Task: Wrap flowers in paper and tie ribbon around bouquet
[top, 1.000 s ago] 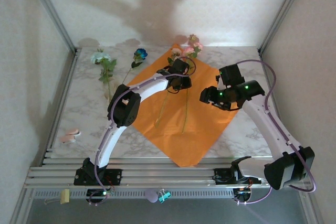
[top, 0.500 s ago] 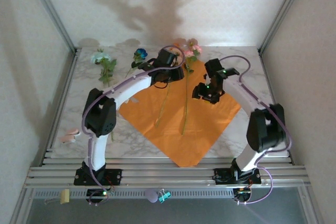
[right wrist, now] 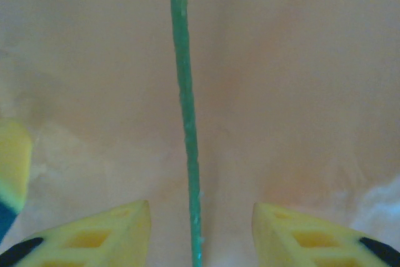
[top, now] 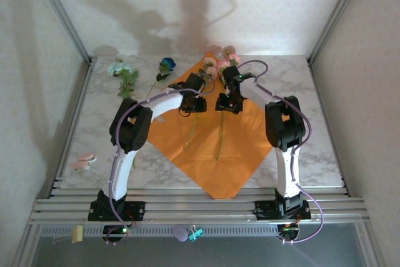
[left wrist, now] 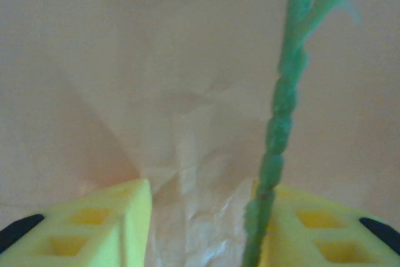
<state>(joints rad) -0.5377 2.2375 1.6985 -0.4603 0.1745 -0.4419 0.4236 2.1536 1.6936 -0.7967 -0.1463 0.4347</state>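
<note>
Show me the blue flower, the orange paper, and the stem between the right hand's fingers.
blue flower (top: 167, 64), top view, on its bloom.
orange paper (top: 240, 148), top view, on its bare right part.
green stem (right wrist: 185, 110), right wrist view, midway along it.

In the left wrist view the thin green flower stem (left wrist: 278, 123) is blurred and runs off the top and bottom edges, and the yellow latticed fingers (left wrist: 106, 229) are cut off below. From above, the black grippers cover the stems' upper parts. A pale pinkish scrap (top: 83, 162) near the counter's (top: 300, 79) left edge is too small to identify.
</note>
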